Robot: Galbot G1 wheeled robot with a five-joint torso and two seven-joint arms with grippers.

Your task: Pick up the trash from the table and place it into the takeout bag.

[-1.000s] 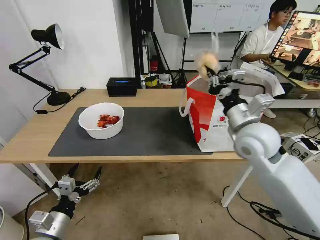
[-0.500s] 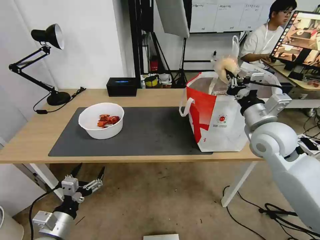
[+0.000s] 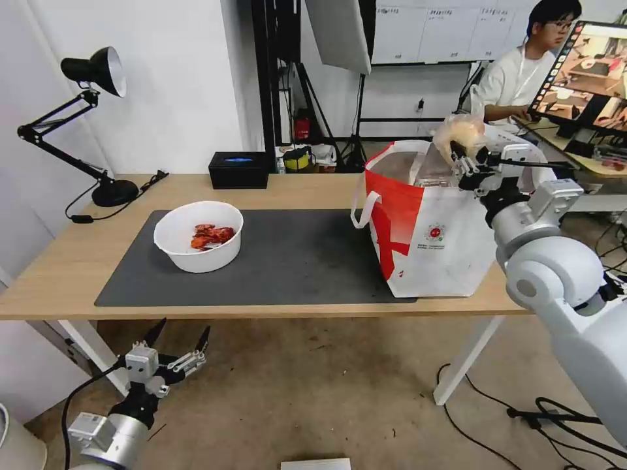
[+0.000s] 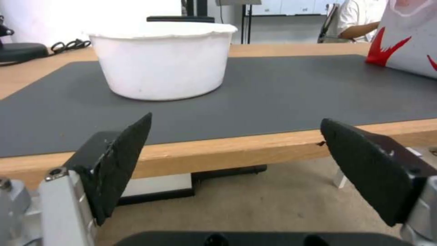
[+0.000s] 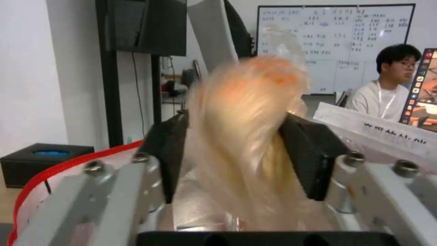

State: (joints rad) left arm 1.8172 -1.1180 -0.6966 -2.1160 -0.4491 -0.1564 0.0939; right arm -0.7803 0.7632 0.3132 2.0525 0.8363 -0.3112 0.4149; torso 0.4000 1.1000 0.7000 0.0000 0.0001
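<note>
Head view recorded the right gripper (image 3: 465, 158) raised above the open mouth of the takeout bag (image 3: 428, 241), its jaws opening around the small clear bag with a beige lump (image 3: 459, 132). The takeout bag stood upright at the right end of the bench (image 3: 59, 261), partly on the dark mat (image 3: 300, 261), bearing a small round red logo whose text could not be read. A white bowl (image 3: 198, 235) holding red shell scraps sat on the mat's left part, well apart from the bag. Behind it stood a black box (image 3: 239, 169) and a black desk lamp (image 3: 91, 117). The left gripper (image 3: 176, 339) hung below the bench's front edge, jaws spread and empty.
</note>
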